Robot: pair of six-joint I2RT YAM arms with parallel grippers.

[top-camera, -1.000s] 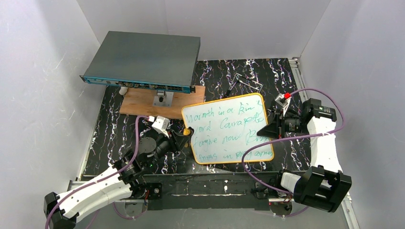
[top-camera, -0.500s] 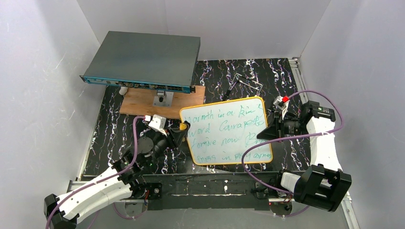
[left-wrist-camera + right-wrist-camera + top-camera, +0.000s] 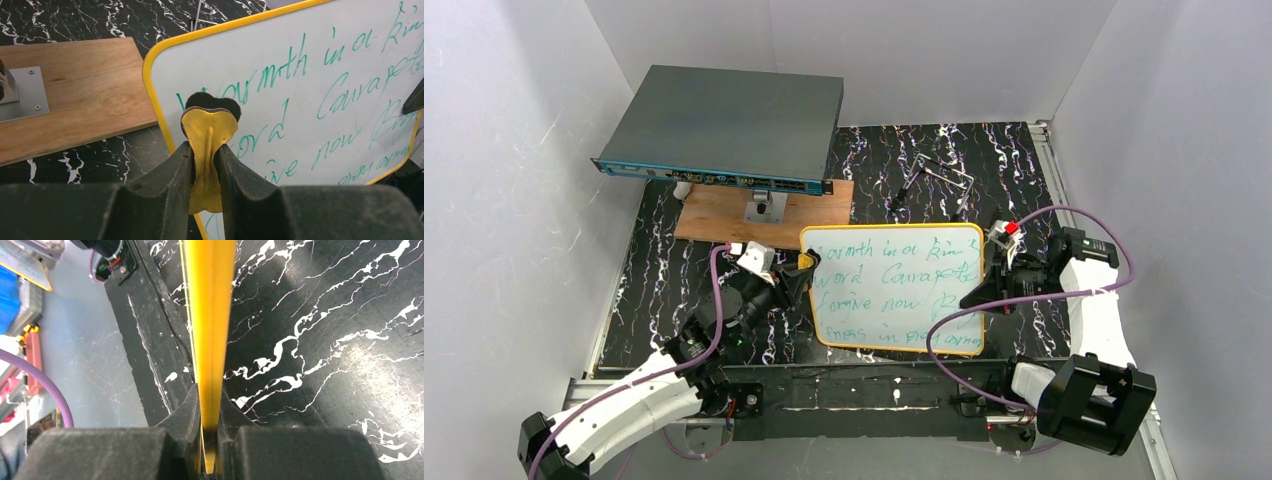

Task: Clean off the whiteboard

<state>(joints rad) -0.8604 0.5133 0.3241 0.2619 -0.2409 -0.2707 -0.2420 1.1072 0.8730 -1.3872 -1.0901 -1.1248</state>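
The whiteboard [image 3: 897, 287] has a yellow frame and lines of green handwriting. It is held up off the black marbled table. My right gripper [image 3: 980, 290] is shut on its right edge; in the right wrist view the yellow edge [image 3: 209, 330] runs edge-on between the jaws. My left gripper [image 3: 802, 272] is shut on a small yellow eraser [image 3: 208, 145] with a dark felt face. The felt touches the board's top left corner [image 3: 210, 102], over the first word. The board also fills the right of the left wrist view [image 3: 320, 100].
A large dark-grey flat box [image 3: 724, 125] sits at the back left on a metal stand over a brown wooden board [image 3: 724, 215], close behind my left gripper. A thin metal tool [image 3: 934, 170] lies at the back. White walls enclose the table.
The right gripper has pulled the whiteboard nearer and turned it squarer to the table, its right edge dropping. The left gripper has moved with the eraser onto the board's top left corner.
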